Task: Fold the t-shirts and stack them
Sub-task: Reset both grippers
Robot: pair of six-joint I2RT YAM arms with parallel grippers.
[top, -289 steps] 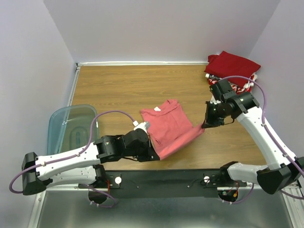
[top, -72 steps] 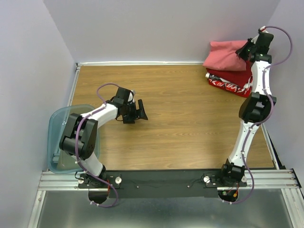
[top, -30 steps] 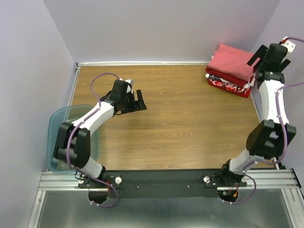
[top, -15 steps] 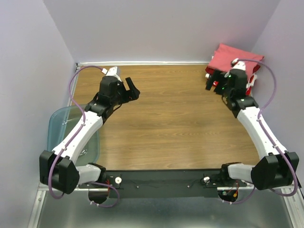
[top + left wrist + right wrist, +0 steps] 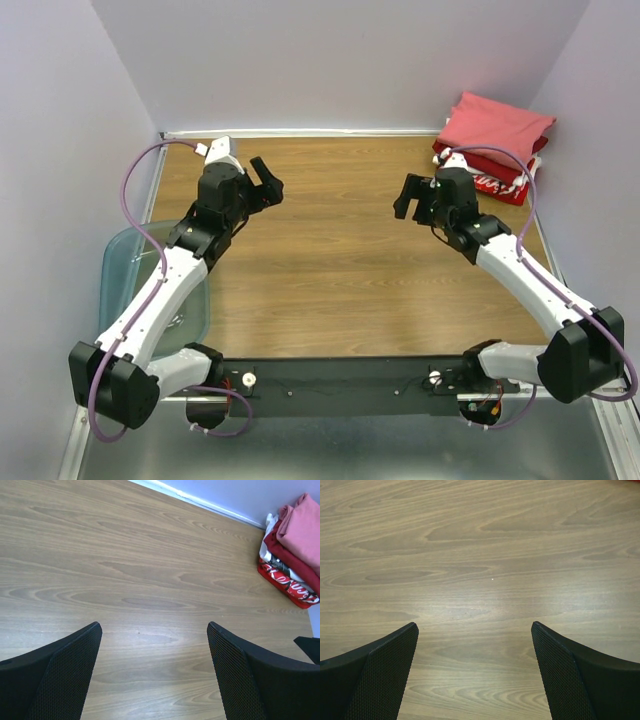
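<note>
Folded shirts (image 5: 495, 135) stacked in the table's (image 5: 350, 260) far right corner; both grippers gaping, holding nothing.
A soft salmon-pink shirt (image 5: 306, 524) tops the pile, over dark red cloth (image 5: 286, 556) and a white-printed red shirt (image 5: 289, 583). The left gripper (image 5: 268, 180) and right gripper (image 5: 405, 196) hover over grained wood, mesh-textured black fingers (image 5: 60, 675) wide apart.

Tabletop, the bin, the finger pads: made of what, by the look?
Tabletop: wood or wood-look laminate, satin; grain lines, soft glare.
Bin: translucent blue-grey plastic; see-through walls.
Finger pads: black, matte, probably rubber or textured plastic; fine dotted grid.
</note>
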